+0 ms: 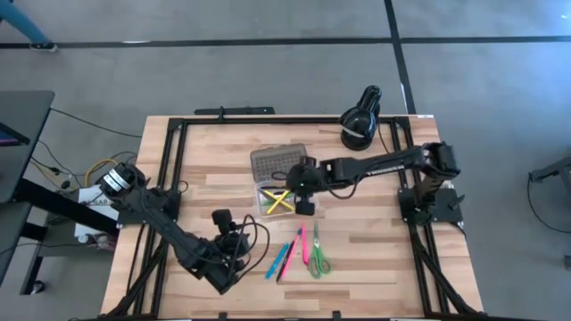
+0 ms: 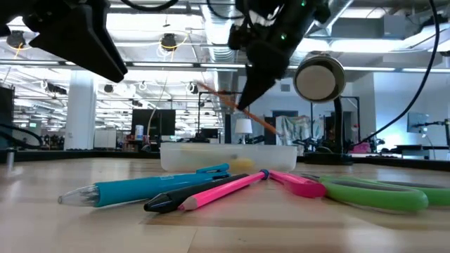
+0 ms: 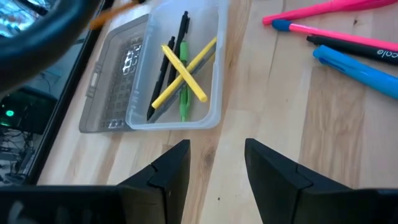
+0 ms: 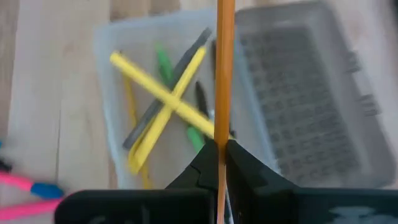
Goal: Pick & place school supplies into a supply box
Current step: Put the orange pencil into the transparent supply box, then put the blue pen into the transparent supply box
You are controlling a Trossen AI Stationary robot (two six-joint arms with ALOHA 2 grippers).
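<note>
From above, the right gripper [image 1: 304, 189] hangs directly over the supply box [image 1: 278, 198], its lid [image 1: 273, 161] lying open on the far side. The left gripper [image 1: 225, 239] waits near the front edge, with the loose pens [image 1: 287, 254] and green scissors [image 1: 319, 259] off toward the right arm's side of it.

At table height, the right gripper is pinched on an orange pencil [image 2: 242, 111] that slants down toward the box but is well clear of it. A black lamp [image 2: 320, 79] stands behind.

Past the left gripper's fingers [image 3: 168, 175], parted with nothing between them, the box sits just ahead, holding yellow, green and dark pens.

The right wrist view shows the pencil [image 4: 224, 74] clamped tight and running across the box's edge next to the lid. That's my worry: let go from here, it may bridge the rim or roll onto the lid instead of dropping in. The crossed yellow pens [image 4: 163, 102] under it could also prop it up.
</note>
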